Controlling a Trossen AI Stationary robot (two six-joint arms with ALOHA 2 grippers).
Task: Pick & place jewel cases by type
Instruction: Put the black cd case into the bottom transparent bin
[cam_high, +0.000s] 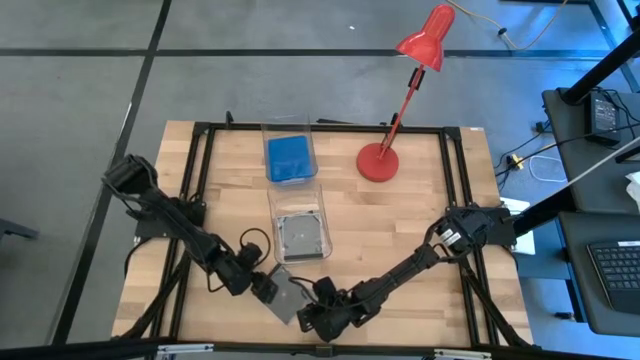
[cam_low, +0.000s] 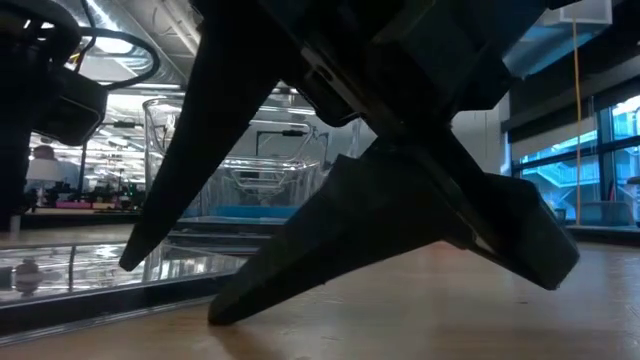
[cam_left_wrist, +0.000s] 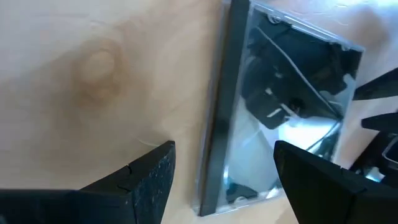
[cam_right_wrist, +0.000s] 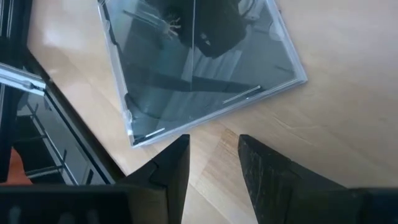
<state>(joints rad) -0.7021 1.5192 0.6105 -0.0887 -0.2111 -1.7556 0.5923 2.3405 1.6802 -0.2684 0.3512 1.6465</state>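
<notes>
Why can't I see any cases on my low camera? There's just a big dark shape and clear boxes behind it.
Observer: That shape is a pincer close to your lens. From above, the left pincer and right pincer are both low at the table's front edge, with a clear jewel case lying flat between them.
Operator: Is one grabbing it?
Observer: Not yet. The left wrist view shows the left pincer open, with the case's dark edge between its fingers.
Operator: What's in the boxes?
Observer: The far bin holds a blue case; the near bin holds a grey case.
</notes>
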